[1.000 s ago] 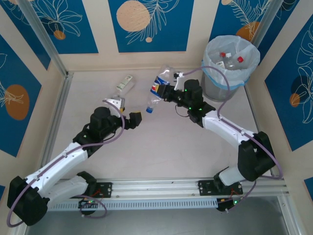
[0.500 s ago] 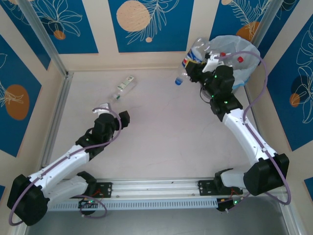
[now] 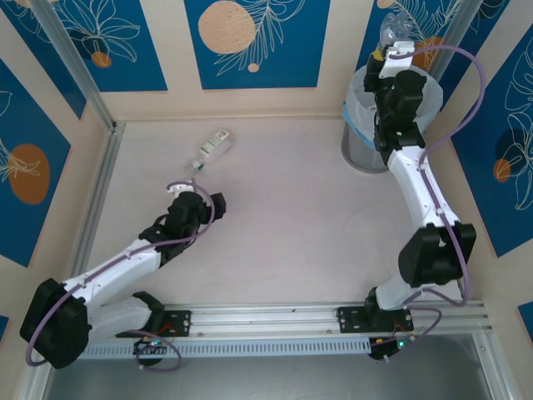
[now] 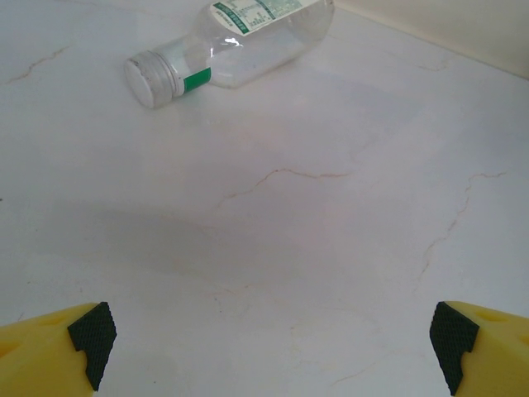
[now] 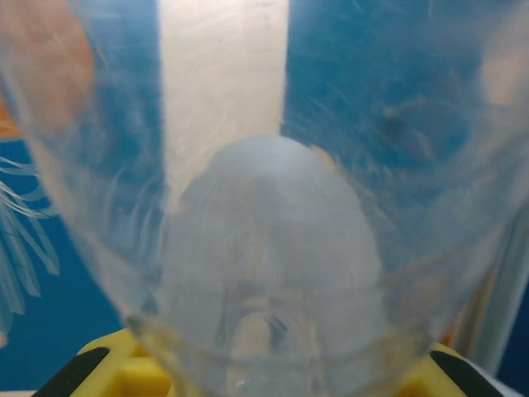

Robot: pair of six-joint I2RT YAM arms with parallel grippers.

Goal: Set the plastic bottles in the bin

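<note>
One green-and-white-labelled bottle (image 3: 212, 148) lies on the table (image 3: 291, 242) near the back wall, well apart from the bin (image 3: 358, 154), so at least that one is left to collect. The right gripper (image 3: 390, 57) is clamped on a clear crushed bottle (image 3: 398, 27) raised over the bin, apparently ready to drop; the arm hides the bin's contents. The left gripper (image 4: 269, 335) hangs wide open and empty, facing the table bottle.

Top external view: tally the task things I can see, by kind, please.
Plastic bottles: 2, a green-labelled bottle on the table and a clear bottle in the right gripper.
Bin: 1, inside hidden by the right arm.
Total: 3.
</note>
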